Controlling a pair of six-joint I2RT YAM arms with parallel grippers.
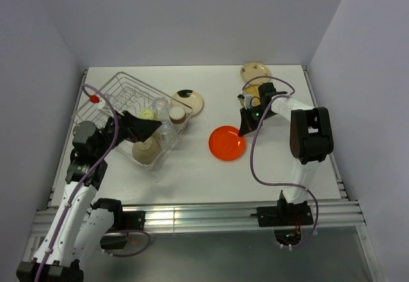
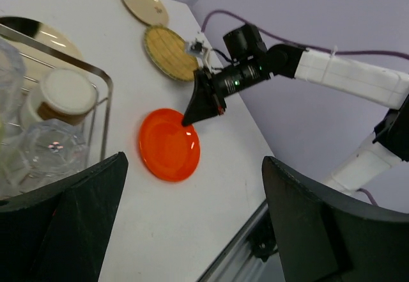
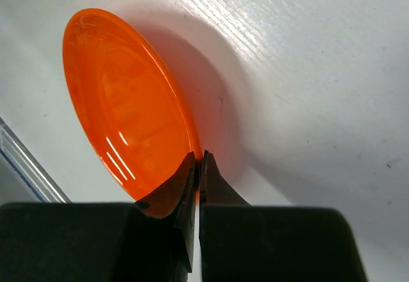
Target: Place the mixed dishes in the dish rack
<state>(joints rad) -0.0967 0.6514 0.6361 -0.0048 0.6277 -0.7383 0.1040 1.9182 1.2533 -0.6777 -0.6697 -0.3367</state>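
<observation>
At the left of the table (image 1: 192, 173), the dish rack (image 1: 121, 75) already holds glassware and cups at its near end, a clear glass (image 2: 54, 148) among them. Our left gripper (image 1: 148, 126) hovers over that end with its jaws spread wide and nothing between them. A cream patterned plate (image 1: 189, 101) lies just beside the rack's right side. In the middle of the table, well apart from the rack, sits the orange plate (image 1: 227, 143). Our right gripper (image 3: 197, 162) has its jaws pressed together on the plate's thin rim, on the side away from the rack. Farther right, near the far edge, the tan woven-look plate (image 2: 167, 52) and a second cream patterned plate (image 2: 144, 2) wait untouched. We judge the step in hand to be the pick-up of the orange plate, with the grip made but the lift not yet begun. The next move, as we read it, calls for raising the plate without letting the narrow rim slip. We would then pass it to the left gripper, which would take it by the rim nearer the rack.
</observation>
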